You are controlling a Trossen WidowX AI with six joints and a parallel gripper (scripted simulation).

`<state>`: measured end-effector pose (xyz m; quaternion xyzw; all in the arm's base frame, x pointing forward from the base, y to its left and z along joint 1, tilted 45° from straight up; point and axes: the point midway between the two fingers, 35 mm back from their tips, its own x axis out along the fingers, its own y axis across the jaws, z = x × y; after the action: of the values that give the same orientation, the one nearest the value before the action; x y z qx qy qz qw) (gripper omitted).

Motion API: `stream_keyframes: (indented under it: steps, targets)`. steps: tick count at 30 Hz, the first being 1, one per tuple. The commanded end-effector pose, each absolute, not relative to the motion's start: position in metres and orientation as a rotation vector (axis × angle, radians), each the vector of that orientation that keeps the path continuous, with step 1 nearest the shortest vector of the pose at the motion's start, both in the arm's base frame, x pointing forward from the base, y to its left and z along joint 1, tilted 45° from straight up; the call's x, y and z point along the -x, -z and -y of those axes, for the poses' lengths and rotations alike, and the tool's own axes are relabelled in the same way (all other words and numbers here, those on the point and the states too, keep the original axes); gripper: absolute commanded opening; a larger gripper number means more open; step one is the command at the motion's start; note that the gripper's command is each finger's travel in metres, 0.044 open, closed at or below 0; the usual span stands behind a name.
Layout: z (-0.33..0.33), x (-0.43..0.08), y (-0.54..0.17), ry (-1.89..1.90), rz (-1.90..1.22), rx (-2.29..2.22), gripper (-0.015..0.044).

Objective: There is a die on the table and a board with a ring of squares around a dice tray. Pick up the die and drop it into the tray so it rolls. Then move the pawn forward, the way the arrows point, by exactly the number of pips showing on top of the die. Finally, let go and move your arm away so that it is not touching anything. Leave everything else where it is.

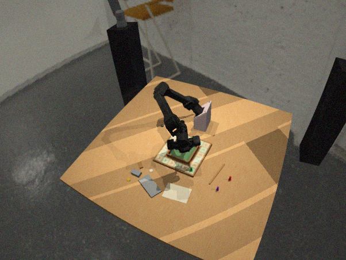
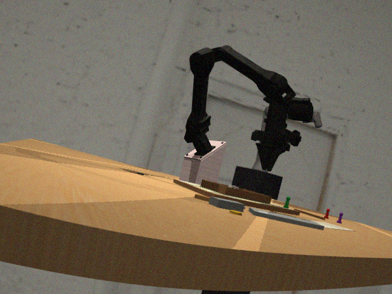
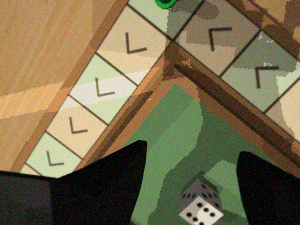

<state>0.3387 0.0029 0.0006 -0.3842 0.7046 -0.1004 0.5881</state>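
Note:
The board point(image 1: 204, 149) point(image 3: 87, 86) has a ring of arrow squares around a wood-framed green dice tray point(image 1: 188, 156) point(image 3: 175, 124). The white die point(image 3: 201, 205) lies on the tray's felt, a pale face with several black pips turned up towards the wrist camera. My gripper point(image 1: 184, 148) point(image 2: 268, 167) point(image 3: 191, 155) is open and empty. It hangs a little above the tray, with the die below and between the fingers, clear of them. The green pawn point(image 1: 191, 169) point(image 2: 286, 202) point(image 3: 165, 2) stands on a square at the board's near edge. The arm hides the die in the top view, and the tray's frame hides it in the exterior view.
A red pawn point(image 1: 229, 178) point(image 2: 327, 213), a purple pawn point(image 1: 217, 188) point(image 2: 340, 217) and a wooden stick point(image 1: 216, 174) lie right of the board. A grey slab point(image 1: 149, 186), a paper sheet point(image 1: 176, 192), a grey block point(image 1: 135, 172) and a yellow token point(image 1: 128, 179) lie in front. The arm's base sits in a lavender box point(image 1: 203, 118).

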Motion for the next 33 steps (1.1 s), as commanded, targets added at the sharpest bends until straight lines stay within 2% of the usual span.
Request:
stream_keyframes:
  steps: [1,7,33]
  targets:
    - [-0.016,-0.381,0.035,0.803,-1.377,0.361,0.0200]
    - [-0.025,-0.394,0.058,1.056,-1.170,0.062,0.0200]
    - [-0.015,-0.397,0.071,1.060,-1.167,0.059,0.0200]
